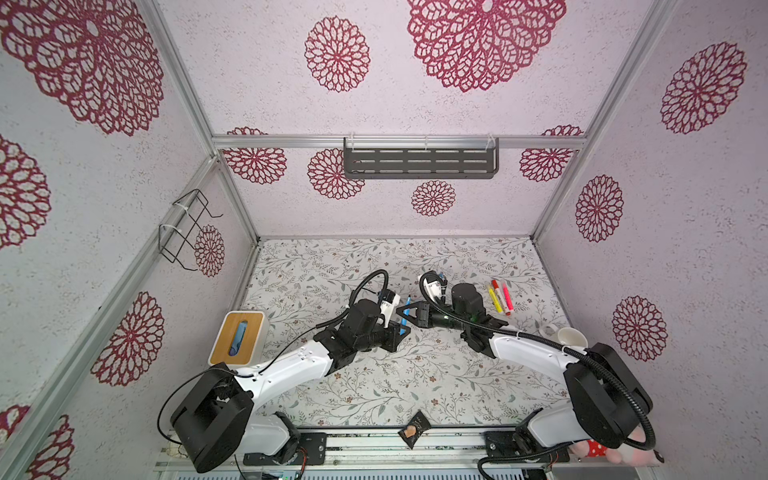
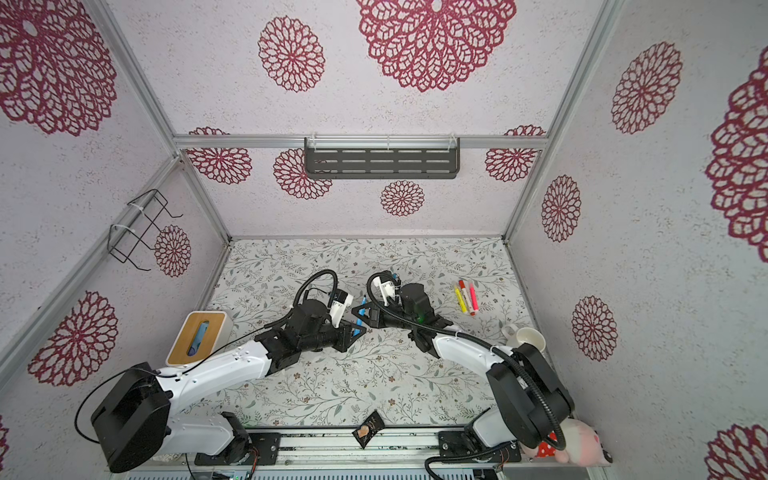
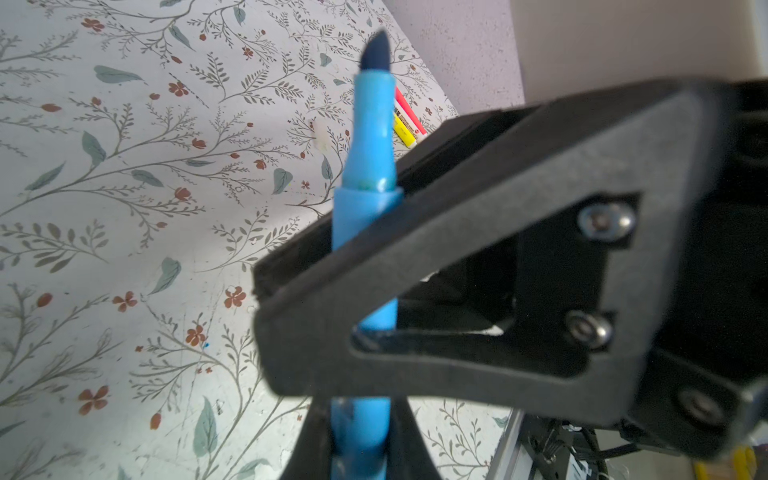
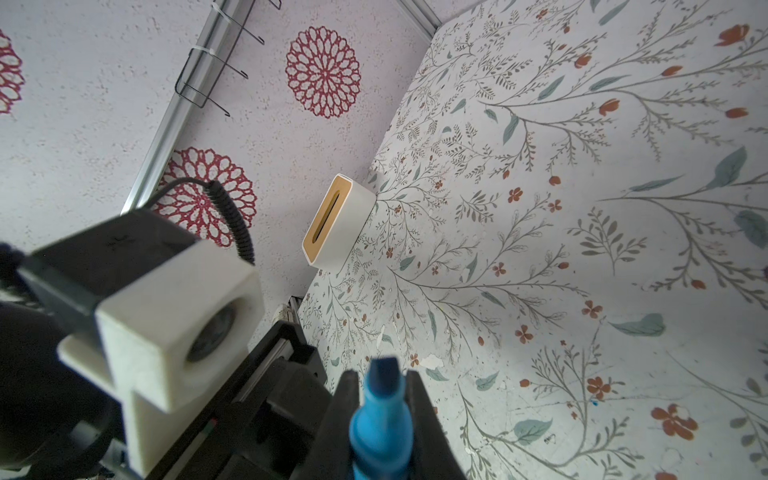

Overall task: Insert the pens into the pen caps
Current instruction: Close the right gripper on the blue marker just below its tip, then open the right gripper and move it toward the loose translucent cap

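left fingers and right fingers both clamp narrow on the blue pen over the middle of the surface; three more pens lie together at the far right.

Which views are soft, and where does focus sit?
Left wrist view: right gripper and blue pen close up are blurred, floral table sharper. Right wrist view: pen tip and the left arm's camera housing blurred, white box crisp. Both top views: evenly lit, in focus, no glare.
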